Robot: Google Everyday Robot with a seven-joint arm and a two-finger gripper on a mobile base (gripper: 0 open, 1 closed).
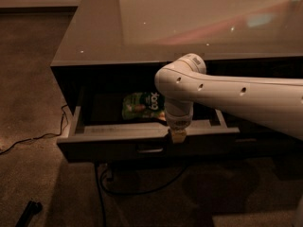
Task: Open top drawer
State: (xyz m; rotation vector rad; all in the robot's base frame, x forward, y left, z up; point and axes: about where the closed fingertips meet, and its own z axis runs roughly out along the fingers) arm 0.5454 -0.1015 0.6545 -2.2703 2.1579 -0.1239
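The top drawer (109, 145) stands pulled well out from under the glossy table top (142, 27). Its dark front faces the floor side, with the small metal pull (150, 150) at the centre. Its grey inner walls show. A green snack bag (141, 106) lies inside, towards the front. My white arm reaches in from the right, and my gripper (178, 136) hangs straight down at the top edge of the drawer front, just right of the pull.
Black cables (33, 138) run over the carpet at the left and loop under the drawer (142, 190). A small dark object (28, 212) lies on the floor at the bottom left. Lower dark drawer fronts sit in shadow beneath.
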